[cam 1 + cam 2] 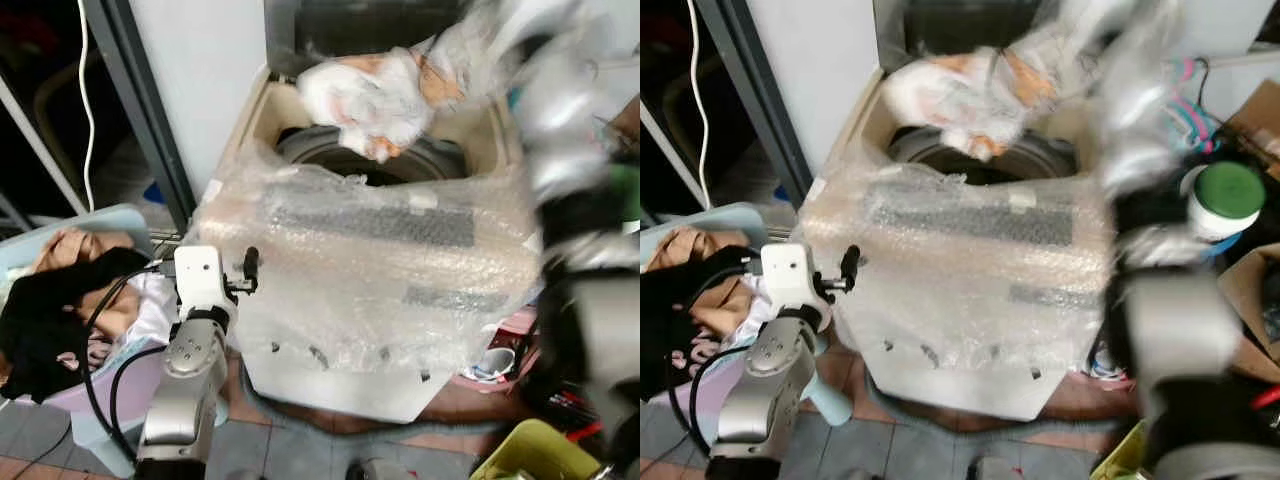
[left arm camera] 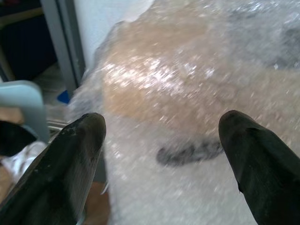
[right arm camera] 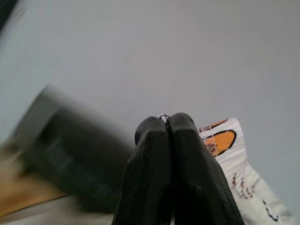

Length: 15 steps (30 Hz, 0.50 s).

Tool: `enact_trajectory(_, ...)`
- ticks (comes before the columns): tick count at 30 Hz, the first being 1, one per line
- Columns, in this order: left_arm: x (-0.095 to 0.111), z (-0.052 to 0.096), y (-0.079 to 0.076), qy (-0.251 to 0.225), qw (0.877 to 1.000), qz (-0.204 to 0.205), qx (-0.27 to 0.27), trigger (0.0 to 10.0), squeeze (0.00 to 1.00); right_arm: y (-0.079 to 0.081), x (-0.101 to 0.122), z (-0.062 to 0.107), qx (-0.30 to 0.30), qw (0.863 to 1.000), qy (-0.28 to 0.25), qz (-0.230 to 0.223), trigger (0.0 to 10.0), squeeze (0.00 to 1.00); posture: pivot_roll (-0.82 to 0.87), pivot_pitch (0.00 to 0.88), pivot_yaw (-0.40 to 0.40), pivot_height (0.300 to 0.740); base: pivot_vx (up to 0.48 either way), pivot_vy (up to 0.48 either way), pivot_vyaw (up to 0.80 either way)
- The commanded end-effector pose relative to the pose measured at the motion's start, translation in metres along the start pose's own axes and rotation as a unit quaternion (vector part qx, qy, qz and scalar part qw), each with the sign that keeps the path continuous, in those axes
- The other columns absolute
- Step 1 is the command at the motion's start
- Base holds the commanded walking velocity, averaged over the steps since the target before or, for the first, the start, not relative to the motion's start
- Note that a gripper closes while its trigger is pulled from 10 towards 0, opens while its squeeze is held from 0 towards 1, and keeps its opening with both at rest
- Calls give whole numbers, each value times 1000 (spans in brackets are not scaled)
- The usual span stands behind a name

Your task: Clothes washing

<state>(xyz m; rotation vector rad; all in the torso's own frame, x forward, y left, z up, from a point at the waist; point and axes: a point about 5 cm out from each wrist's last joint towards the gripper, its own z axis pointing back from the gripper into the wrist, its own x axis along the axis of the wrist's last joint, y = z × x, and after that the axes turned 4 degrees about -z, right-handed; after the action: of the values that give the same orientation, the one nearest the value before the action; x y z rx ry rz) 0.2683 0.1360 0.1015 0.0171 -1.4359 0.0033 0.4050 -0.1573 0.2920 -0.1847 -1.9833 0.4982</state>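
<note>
A: What lies nearest?

B: The left arm, silver, rising from the bottom edge with black cables looped beside it. The left gripper has its two black fingers spread wide, nothing between them, pointed at the bubble wrap that covers the front of the washing machine.

A: And off to the robot's left?

B: A pale blue basket with clothes heaped in it: a black garment on top, a tan one behind. Past it a dark door frame and a white cable.

A: On the other side?

B: A yellow-green tub at the lower corner, a white cup low by the machine, and a white jar with a green lid further up. The right arm sweeps up through here, heavily blurred, and hides part of that clutter.

A: Where is the laundry being handled?

B: A white garment with orange patches hangs in the air just above the open drum. The right gripper has its fingertips pressed together; the white and orange cloth shows just beside them, but whether it is pinched between them I cannot tell.

A: Behind that?

B: The raised dark lid and a plain white wall.
</note>
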Motion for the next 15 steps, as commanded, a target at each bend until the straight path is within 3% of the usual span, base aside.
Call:
enact_trajectory(1,-2,2,3,6,1000,1,9,10000,0,9,-15,5,23,999,36,-15,10000,0,-40,0,29,740,0,0,0)
enact_trajectory(2,-2,3,3,6,1000,1,9,10000,0,22,-31,18,45,996,55,-46,10000,0,-41,0,31,740,0,0,0)
enact_trajectory(4,-2,3,3,8,1000,1,8,10000,0,31,-38,29,72,992,60,-85,10000,0,-44,0,34,740,0,0,0)
enact_trajectory(5,-2,2,3,10,1000,-1,4,10000,0,34,-39,35,82,988,56,-115,10000,757,-48,0,36,740,0,0,0)
enact_trajectory(6,-3,2,2,11,1000,-2,2,10000,0,33,-40,37,81,986,58,-134,10000,1000,-50,0,37,740,0,0,0)
enact_trajectory(8,-3,1,1,14,1000,-5,4,10000,0,32,-39,40,79,982,53,-162,10000,1000,-52,0,37,740,0,0,0)
enact_trajectory(12,-3,-1,2,20,1000,-10,20,10000,0,38,-33,46,92,981,38,-164,10000,1000,-50,0,37,740,0,0,0)
enact_trajectory(15,-2,0,6,19,999,-11,36,10000,0,53,-39,63,100,979,52,-171,10000,1000,-43,0,33,740,0,0,0)
